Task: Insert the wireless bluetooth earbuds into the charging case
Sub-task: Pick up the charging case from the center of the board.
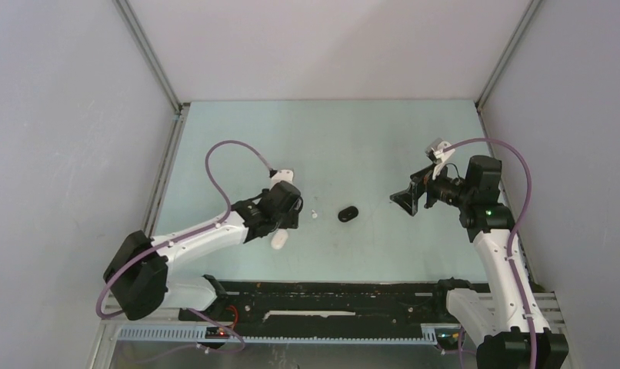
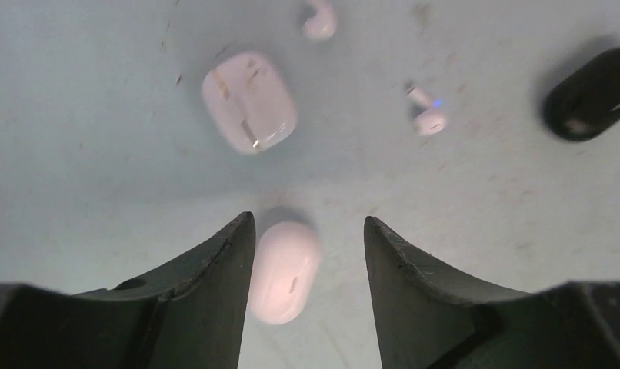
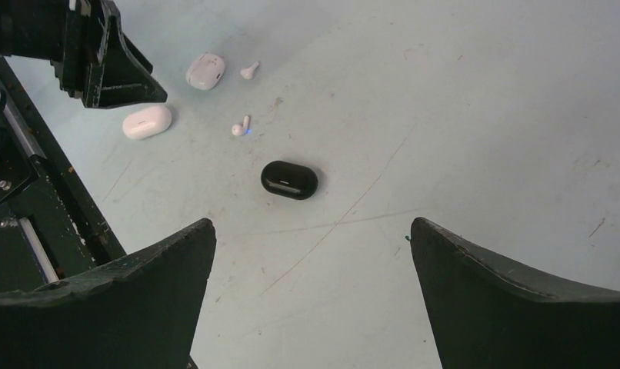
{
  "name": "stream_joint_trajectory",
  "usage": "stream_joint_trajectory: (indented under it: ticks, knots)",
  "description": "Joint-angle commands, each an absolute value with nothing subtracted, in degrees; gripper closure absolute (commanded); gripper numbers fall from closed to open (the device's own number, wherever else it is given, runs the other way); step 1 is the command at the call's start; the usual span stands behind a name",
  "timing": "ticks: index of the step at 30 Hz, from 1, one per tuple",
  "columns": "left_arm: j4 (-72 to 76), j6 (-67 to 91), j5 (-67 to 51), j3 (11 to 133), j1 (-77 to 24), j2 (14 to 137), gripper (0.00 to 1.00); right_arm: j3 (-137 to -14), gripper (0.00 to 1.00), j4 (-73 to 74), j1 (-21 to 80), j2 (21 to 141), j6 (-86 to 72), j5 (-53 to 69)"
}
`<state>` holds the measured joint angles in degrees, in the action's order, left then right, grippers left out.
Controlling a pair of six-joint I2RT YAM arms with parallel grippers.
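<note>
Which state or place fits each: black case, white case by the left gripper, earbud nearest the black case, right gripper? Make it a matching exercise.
Things:
1 black case
2 white case
3 earbud
4 right gripper

Descriptions:
A shows a blue light
B open, holding nothing
C on the table, under the left gripper's parted fingers
D mid-table, farthest toward the right arm

Pairs: 1-D; 2-C; 3-A; 4-B

Top external: high at 6 o'clock of the tabletop (image 1: 353, 138), facing down over all of it. Left wrist: close above, one white case (image 2: 284, 269) at 6 o'clock. Right wrist: farther off, tilted down. Shared by all: black case (image 1: 348, 213), at 2 o'clock in the left wrist view.
</note>
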<state>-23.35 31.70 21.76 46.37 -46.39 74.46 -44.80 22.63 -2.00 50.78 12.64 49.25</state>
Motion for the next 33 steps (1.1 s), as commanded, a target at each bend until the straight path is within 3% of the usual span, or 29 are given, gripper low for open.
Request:
stream_joint_trajectory:
  ticks: [1,14,19,33]
  knots:
    - [-24.2,34.3,24.2,41.1,-46.1,69.9,0.40,-44.9,0.01,23.0,-2.1,50.4,14.2,51.1]
    - [-21.4,32.6,24.8,36.3,-45.7,68.0,0.39,-44.9,0.01,23.6,-1.6,51.0,15.6,51.7]
    - [-17.6,35.5,24.4,37.4,-39.8,70.3,0.39,-44.9,0.01,23.7,-1.5,50.9,15.7,51.8]
    - [-13.1,36.2,24.4,45.3,-37.9,86.0,0.40,-44.9,0.01,24.5,-1.6,49.9,16.9,52.2]
